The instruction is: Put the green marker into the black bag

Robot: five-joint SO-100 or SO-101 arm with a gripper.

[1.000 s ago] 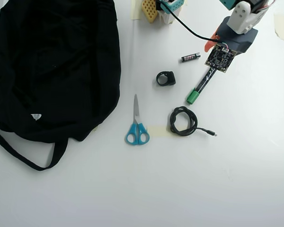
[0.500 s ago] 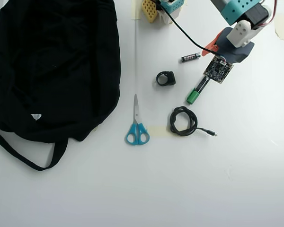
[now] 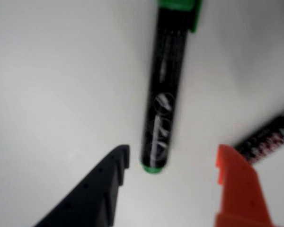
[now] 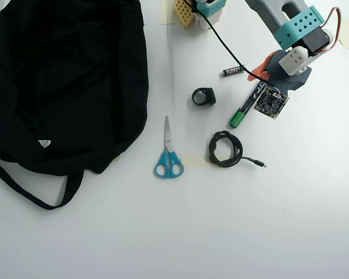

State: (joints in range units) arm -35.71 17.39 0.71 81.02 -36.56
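Note:
The green marker point(image 3: 163, 90) lies flat on the white table, black barrel with white print, its green cap at the top of the wrist view. In the overhead view the marker point(image 4: 243, 108) lies slanted with the cap at its lower left. My gripper point(image 3: 174, 152) is open; its black finger point(image 3: 97, 189) and orange finger point(image 3: 236, 184) stand to either side of the marker's green end tip, not touching it. In the overhead view the gripper point(image 4: 257, 81) is over the marker's upper end. The black bag point(image 4: 64, 81) lies far left.
A small black battery point(image 3: 270, 139) lies just right of the orange finger and also shows in the overhead view point(image 4: 232, 71). Blue-handled scissors point(image 4: 168, 157), a black ring-shaped part point(image 4: 203, 96) and a coiled black cable point(image 4: 225, 149) lie between marker and bag.

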